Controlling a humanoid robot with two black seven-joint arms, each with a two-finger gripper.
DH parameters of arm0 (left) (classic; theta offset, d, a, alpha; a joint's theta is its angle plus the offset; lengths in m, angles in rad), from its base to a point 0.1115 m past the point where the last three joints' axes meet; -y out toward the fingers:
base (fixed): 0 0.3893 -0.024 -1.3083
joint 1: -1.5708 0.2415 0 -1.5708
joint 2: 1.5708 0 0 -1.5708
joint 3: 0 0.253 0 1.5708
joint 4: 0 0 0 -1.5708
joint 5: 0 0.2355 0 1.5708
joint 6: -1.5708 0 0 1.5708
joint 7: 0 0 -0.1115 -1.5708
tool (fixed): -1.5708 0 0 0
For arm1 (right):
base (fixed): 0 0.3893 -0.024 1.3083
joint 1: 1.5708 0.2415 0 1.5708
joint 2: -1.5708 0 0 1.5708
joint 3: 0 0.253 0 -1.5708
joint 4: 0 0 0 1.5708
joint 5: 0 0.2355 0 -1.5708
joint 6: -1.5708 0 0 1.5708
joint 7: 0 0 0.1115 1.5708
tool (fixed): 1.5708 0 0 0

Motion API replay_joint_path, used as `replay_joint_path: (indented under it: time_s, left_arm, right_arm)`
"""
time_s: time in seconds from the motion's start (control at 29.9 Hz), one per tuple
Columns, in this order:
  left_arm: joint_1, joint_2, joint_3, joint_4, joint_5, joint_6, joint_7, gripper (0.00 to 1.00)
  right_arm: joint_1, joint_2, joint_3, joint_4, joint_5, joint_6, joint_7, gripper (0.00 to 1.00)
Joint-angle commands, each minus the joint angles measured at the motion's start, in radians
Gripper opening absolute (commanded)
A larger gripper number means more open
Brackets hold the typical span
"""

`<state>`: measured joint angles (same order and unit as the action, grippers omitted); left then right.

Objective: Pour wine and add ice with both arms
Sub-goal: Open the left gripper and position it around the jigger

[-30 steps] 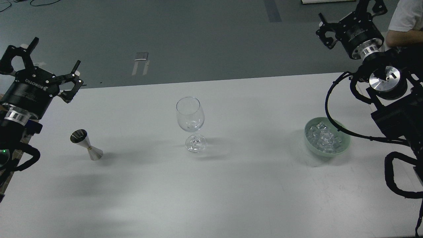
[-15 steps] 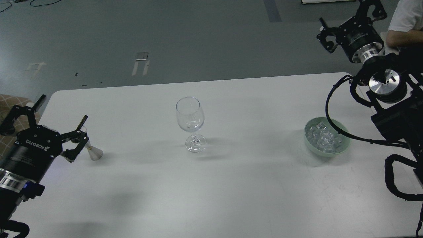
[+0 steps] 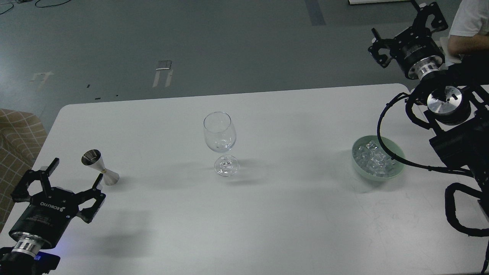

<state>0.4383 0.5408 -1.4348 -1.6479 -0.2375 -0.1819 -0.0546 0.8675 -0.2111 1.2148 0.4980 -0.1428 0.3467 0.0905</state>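
Observation:
A clear wine glass (image 3: 219, 133) stands upright in the middle of the white table (image 3: 267, 214); I see no liquid in it. A steel jigger (image 3: 99, 168) stands at the left; whether it holds wine I cannot tell. A pale green bowl (image 3: 361, 168) at the right holds several clear ice cubes (image 3: 374, 158). My left gripper (image 3: 74, 173) is open and empty, low at the table's front left, just in front and to the left of the jigger. My right gripper (image 3: 403, 17) is open and empty, raised beyond the table's far right corner.
A person in a white shirt (image 3: 471, 23) sits at the far right behind my right arm. A tan checked seat (image 3: 17, 133) stands off the table's left edge. Black cables (image 3: 386, 137) loop over the bowl's right side.
My left gripper has come down and back toward the table's front left, uncovering the jigger. My right gripper has shifted slightly right. Glass, jigger and bowl have not moved.

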Motion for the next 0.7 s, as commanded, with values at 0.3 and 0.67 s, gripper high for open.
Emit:
replay_joint_path:
  time_s: [0.3,0.67]
  left_arm:
    - [-0.049,-0.09,0.001,0.022,-0.005,0.048,0.087,0.98]
    - [-0.092,-0.18,-0.018,0.069,-0.006,0.09,0.147,0.97]
  right_arm:
    - [0.005,0.002,0.002,0.004,0.0,-0.008,0.002,1.0]
    - [0.012,0.001,0.002,0.004,0.0,-0.009,0.001,1.0]
